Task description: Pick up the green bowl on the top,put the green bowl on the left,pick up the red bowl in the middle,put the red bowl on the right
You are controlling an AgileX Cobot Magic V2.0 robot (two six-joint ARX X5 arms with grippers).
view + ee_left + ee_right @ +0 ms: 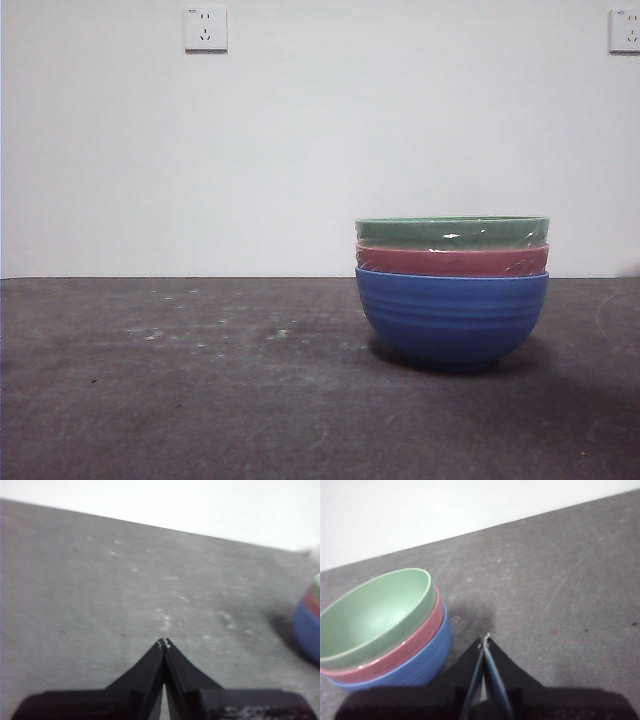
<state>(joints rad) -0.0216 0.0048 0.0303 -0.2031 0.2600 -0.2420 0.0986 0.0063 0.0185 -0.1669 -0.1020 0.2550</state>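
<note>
Three bowls are nested in one stack on the dark table, right of centre in the front view. The green bowl [452, 232] is on top, the red bowl [452, 261] sits under it, and a blue bowl [452, 318] carries both. In the right wrist view the green bowl [375, 614] shows its empty inside, with the red bowl [405, 647] rim below it. My right gripper [485, 639] is shut, empty, close beside the stack. My left gripper [163, 642] is shut and empty over bare table, with the stack's edge [309, 625] far off to one side.
The grey table top [200, 400] has pale scuffs left of the stack. A white wall with two sockets [205, 29] stands behind. Neither arm shows in the front view.
</note>
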